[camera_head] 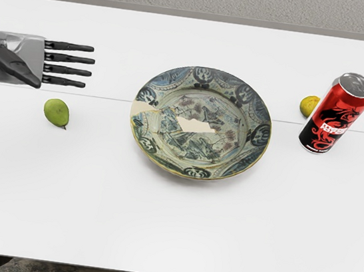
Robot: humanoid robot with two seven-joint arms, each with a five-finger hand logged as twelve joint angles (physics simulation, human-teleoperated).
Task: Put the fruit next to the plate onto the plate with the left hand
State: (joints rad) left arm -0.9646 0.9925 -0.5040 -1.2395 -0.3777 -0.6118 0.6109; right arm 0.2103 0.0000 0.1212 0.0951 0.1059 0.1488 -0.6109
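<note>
A small green pear-like fruit [56, 112] lies on the white table, left of the plate [201, 123]. The plate is round, patterned in blue and green, and holds nothing. My left hand [56, 63] comes in from the left edge and hovers just above and slightly left of the green fruit, fingers straight and spread, holding nothing. A second, yellow-green fruit [308, 106] sits right of the plate, partly hidden behind a can.
A red and black drink can [336, 113] stands upright right of the plate, in front of the yellow-green fruit. The white table [170, 228] runs across the whole view, with its front edge near the bottom.
</note>
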